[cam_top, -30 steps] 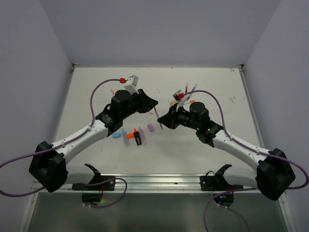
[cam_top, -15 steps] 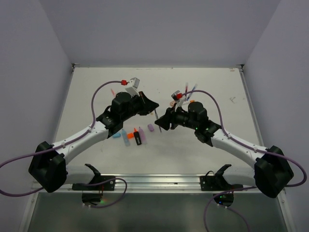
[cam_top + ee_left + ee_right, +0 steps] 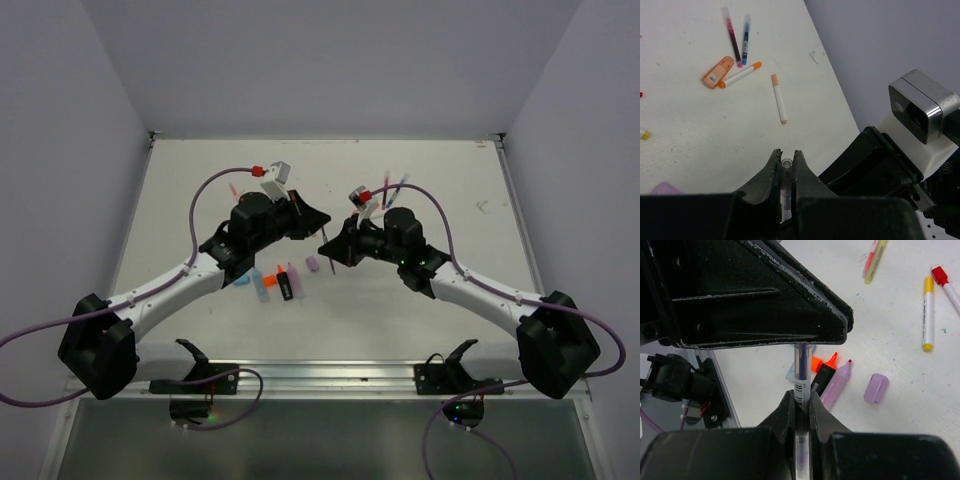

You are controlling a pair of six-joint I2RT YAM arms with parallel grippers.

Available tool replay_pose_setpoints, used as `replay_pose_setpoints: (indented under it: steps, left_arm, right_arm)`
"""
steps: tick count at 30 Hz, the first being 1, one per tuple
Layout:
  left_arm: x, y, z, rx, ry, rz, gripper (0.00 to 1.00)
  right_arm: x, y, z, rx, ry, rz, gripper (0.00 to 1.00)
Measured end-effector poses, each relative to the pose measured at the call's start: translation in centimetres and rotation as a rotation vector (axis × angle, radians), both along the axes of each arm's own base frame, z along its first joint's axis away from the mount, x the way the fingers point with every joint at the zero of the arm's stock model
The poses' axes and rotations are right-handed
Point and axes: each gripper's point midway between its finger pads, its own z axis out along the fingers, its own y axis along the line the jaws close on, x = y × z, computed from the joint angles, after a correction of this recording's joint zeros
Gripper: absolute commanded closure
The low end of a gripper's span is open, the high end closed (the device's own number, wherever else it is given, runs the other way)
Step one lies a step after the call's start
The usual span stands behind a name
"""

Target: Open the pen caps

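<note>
Clear plastic pen (image 3: pixel 801 382), thin, with a barcode label on the barrel. Hangs off the worktop (image 3: pixel 190 210) above its middle, pinched from both sides. Clamped at one end by the left gripper (image 3: pixel 786 156): fingers (image 3: pixel 771 170) closed hard against the barrel, with a short clear stub past the tips. Clamped further along by the right gripper (image 3: pixel 800 399): fingers (image 3: pixel 784 415) tight on either side, just below the label. Nose to nose in the overhead view, almost touching. Cannot tell whether a cap sits on either end of the pen.

Flat on the worktop, between the grippers and the near edge: a loose purple cap (image 3: pixel 876 388), apart from any barrel. Just beside it, a purple highlighter (image 3: pixel 836 382) with bare tip. Right beside that, a black highlighter (image 3: pixel 820 377) with bare orange tip. Further toward the left edge, an orange piece (image 3: pixel 262 288) and a light blue piece (image 3: pixel 241 280), too small to tell cap from barrel.

On the right half, toward the far edge: a stubby orange highlighter (image 3: pixel 718 73). Just beside it, an orange-tipped marker (image 3: pixel 740 75) with its orange cap (image 3: pixel 756 65) in place. Next, a pink pen (image 3: pixel 731 30) and a blue pen (image 3: pixel 745 32) side by side. Nearer the grippers, a salmon marker (image 3: pixel 779 98) lying alone.

On the left half, toward the far edge: a white marker (image 3: pixel 927 320) with its yellow cap (image 3: pixel 928 286) on. Near it, a red cap (image 3: pixel 941 276) on another barrel. Further off, two thin pens (image 3: pixel 874 257), one pink and one yellow-green, lying together.
</note>
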Motion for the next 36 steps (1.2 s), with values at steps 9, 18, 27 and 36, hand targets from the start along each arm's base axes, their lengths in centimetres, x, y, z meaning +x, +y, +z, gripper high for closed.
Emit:
replay_pose_setpoints:
  steps: [9, 18, 27, 36]
  left_arm:
    - [0.1, -0.1, 0.1, 0.01, -0.011, 0.021, 1.0]
    - [5.2, 2.0, 8.9, -0.128, -0.215, 0.211, 1.0]
    - [6.4, 5.0, 14.4, -0.228, -0.337, 0.326, 1.0]
    - [4.9, 3.2, 2.0, 0.092, -0.031, 0.196, 0.93]
  right_arm:
    - [-0.7, -0.5, -0.4, 0.019, -0.026, 0.004, 1.0]
    - [-4.0, -1.9, -4.9, -0.058, 0.046, 0.048, 1.0]
    - [-6.1, -3.9, -8.9, -0.159, 0.159, 0.032, 1.0]
    - [-2.7, -6.3, -10.6, -0.292, 0.223, -0.231, 1.0]
